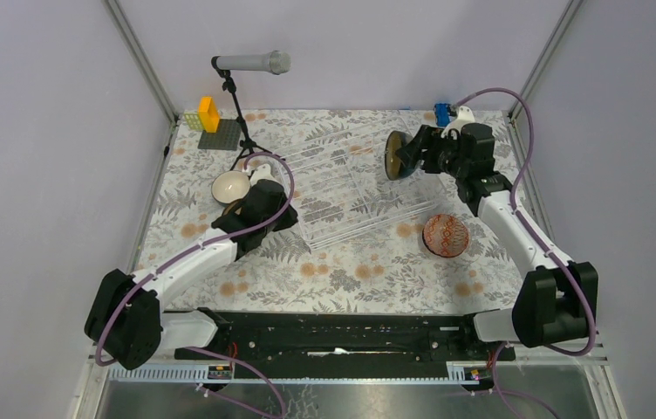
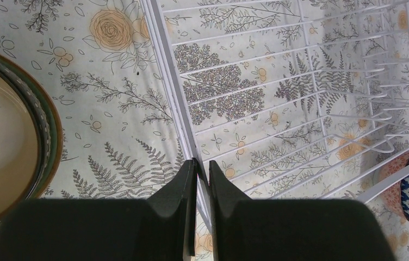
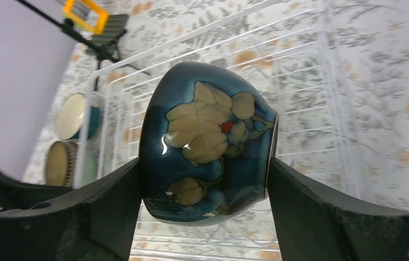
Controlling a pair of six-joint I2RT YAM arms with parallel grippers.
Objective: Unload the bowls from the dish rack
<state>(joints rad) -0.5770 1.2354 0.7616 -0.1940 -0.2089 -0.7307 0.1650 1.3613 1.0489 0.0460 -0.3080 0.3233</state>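
I am holding the dark teal bowl with gold flowers in my right end effector. Its fingers are spread wide and pressing on the bowl's two sides. The bowl is lying on its side in the air above the far right corner of the dish rack.

My left end effector is closed narrow on the rack's left rim wire, which is running into the slit between its fingers.

The zigzag bowl is sitting upright on the surface just off the rack's near right corner. The teal bowl with white inside is standing just left of the rack, beside my left wrist, and another bowl is showing next to it.

A fern-and-flower cloth is covering the surface. Pale walls and metal corner posts are closing it in on three sides. A microphone stand and a grey baseplate carrying a yellow block are occupying the far left corner. The widest stretch of cloth is lying between the rack and my bases.
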